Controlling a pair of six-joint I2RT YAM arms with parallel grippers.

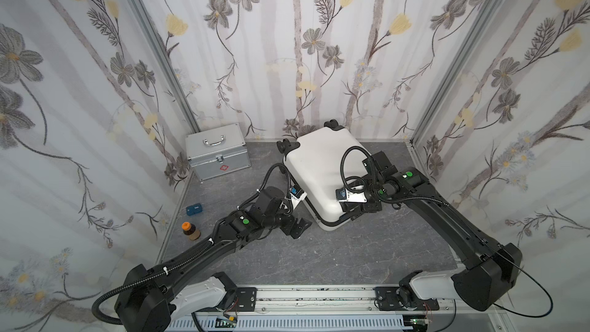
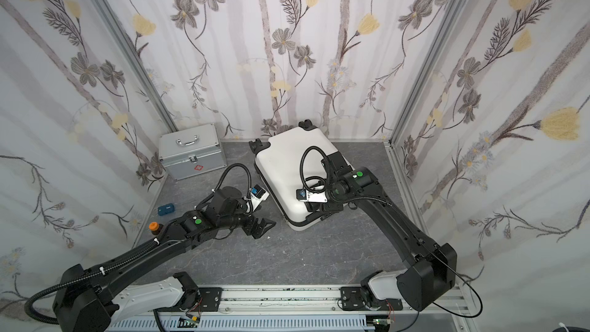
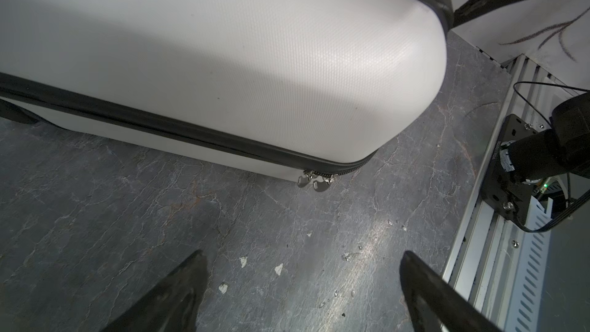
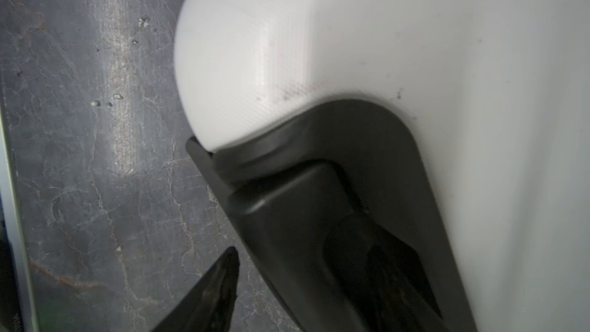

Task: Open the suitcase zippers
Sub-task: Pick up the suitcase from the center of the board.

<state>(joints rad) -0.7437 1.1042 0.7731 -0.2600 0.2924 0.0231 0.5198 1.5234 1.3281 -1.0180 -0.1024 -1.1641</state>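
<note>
Two small metal pulls (image 3: 316,182) sat side by side on the zippers (image 3: 178,129), the black band round the white suitcase (image 1: 316,167), just where the band turned the case's near corner. The band looked closed along the stretch I could see.

The suitcase lay flat on the grey tabletop (image 1: 319,257), toward the back and right of centre, its wheels (image 1: 284,146) toward the back wall (image 1: 287,59). Bare tabletop ran from that near corner to the front rail (image 1: 319,295).

The right arm (image 1: 447,218) hid the band along the case's right side. In both top views the pulls were too small for me to make out.

The left gripper (image 3: 301,253) hovered over the table just short of the pulls, jaws wide apart, holding nothing. The right gripper (image 4: 303,250) was at the black handle panel (image 4: 319,155), with one finger outside its rim and one in the recess. I couldn't tell whether it had clamped.

Off to the left, well apart from the suitcase, stood a silver aluminium case (image 1: 218,151), a small blue box (image 1: 194,209) and an orange-capped bottle (image 1: 190,231).
</note>
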